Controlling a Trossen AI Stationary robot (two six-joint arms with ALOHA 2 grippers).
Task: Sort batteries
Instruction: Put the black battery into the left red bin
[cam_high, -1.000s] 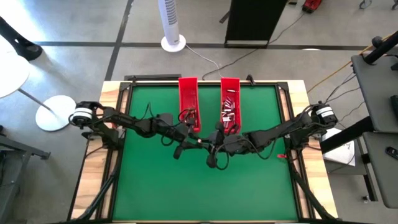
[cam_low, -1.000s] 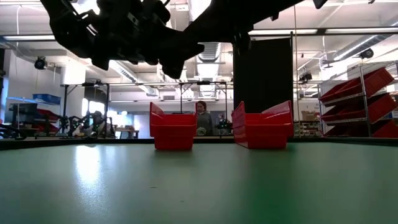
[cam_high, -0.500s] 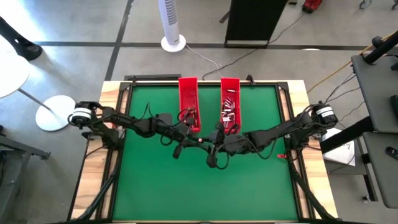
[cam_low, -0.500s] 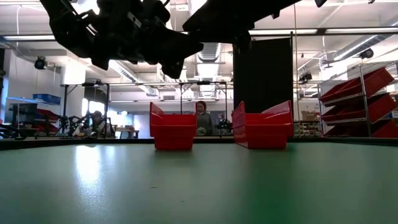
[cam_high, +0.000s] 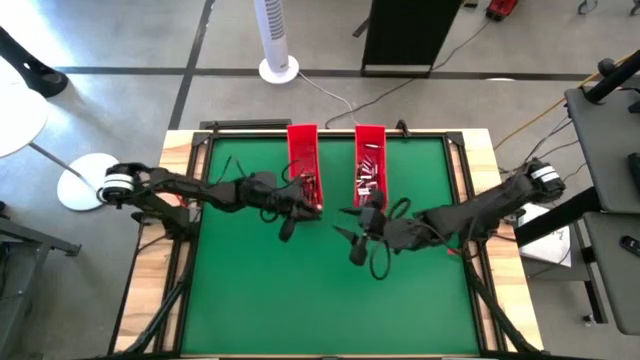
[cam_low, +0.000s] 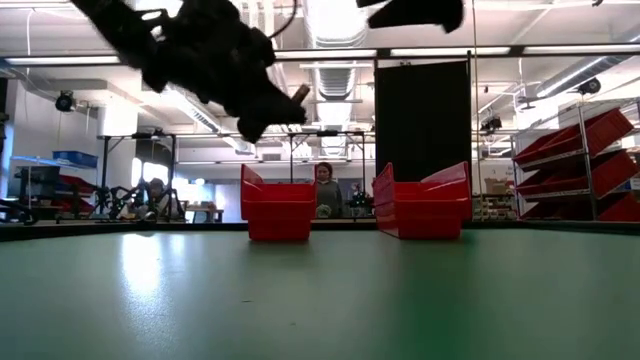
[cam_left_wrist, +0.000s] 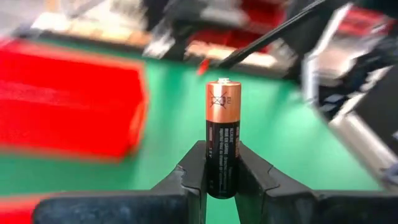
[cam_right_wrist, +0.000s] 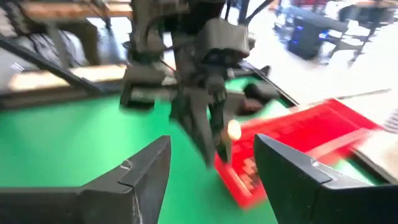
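we see our left gripper (cam_left_wrist: 222, 186) clenched on a single battery (cam_left_wrist: 222, 134), copper at the top and black below, standing upright between the jaws with its lower end pinched and most of its length sticking out. in the high view that left gripper (cam_high: 305, 205) hangs above the near end of the left red tray (cam_high: 303, 160), at the middle of the green counter (cam_high: 250, 290). from the low view the left gripper (cam_low: 290, 100) is well above the counter surface, with the battery (cam_low: 299, 93) showing as a small pale stub at its tip, higher than the rims of the two trays.

our right gripper (cam_right_wrist: 211, 174) has its jaws spread apart and grasps nothing; through the gap we look at the left arm's gripper and its battery (cam_right_wrist: 233, 130) with a red tray beyond it. in the high view the right gripper (cam_high: 345, 235) sits just off the near end of the right red tray (cam_high: 370, 150), apart from the left gripper.

the rest of the batteries (cam_high: 368, 180) lie in a loose heap inside the right red tray, mostly toward its near half. a few more batteries (cam_high: 309, 186) seem to lie at the near end of the left red tray, though we cannot make them out clearly.

in the low view a person (cam_low: 324, 185) shows in the room behind the trays.
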